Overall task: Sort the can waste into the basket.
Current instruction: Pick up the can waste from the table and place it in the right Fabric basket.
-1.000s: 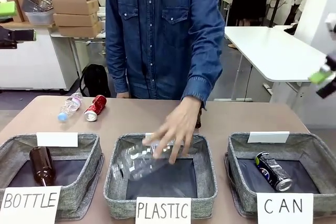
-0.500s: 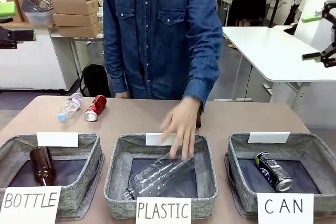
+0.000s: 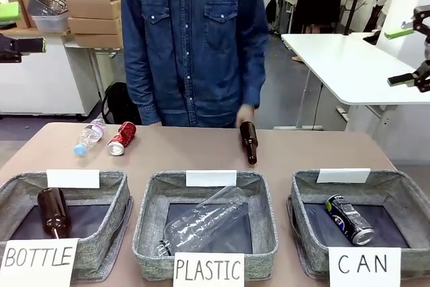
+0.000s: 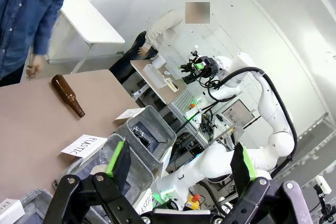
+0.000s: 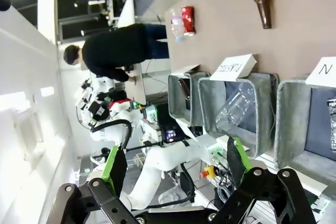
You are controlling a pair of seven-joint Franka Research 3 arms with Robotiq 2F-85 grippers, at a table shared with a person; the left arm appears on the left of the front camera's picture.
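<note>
**Front view.** The red can [image 3: 121, 138] lies on its side on the table [image 3: 309, 149], far left, just beside a clear plastic water bottle [image 3: 89, 136]. It is well apart from the CAN basket [image 3: 306, 196] at near right. The dark can [image 3: 350, 219] already lies inside that basket.

The right gripper [image 3: 407, 55] hangs high at the right edge, fingers spread wide and empty. A brown glass bottle [image 3: 248, 142] lies at table centre, with the person's hand [image 3: 246, 113] at its far end.

Legible signs read "BOTTLE", "PLASTIC" and "CAN". The small white cards on the baskets' far rims show no writing. No print on the red can can be read. The dark can carries a round logo, its wording too small to make out.

**Left wrist view.** The left gripper [image 4: 180, 163] stands fully spread, with nothing between its green pads. Beyond it are the brown bottle, a card reading "PLASTIC", and the dark can resting in its basket.

**Right wrist view.** The right gripper's fingers stand wide apart, holding nothing. The red can [image 5: 187, 19] appears far up the table beside the water bottle. A card shows "PLASTIC" sideways, and a second card shows only the letter "N".

**Handling, judged.**
- The red can remains to be sorted, as do the two bottles on the table.
- It is probably an empty thin-walled can: light, smooth, and easily dented.
- Lying on its side, it may roll when nudged.
- Grip it across the round body at mid-length with moderate force, avoiding the silver ends.
- The neighbouring bottle leaves little room on that side.
</note>
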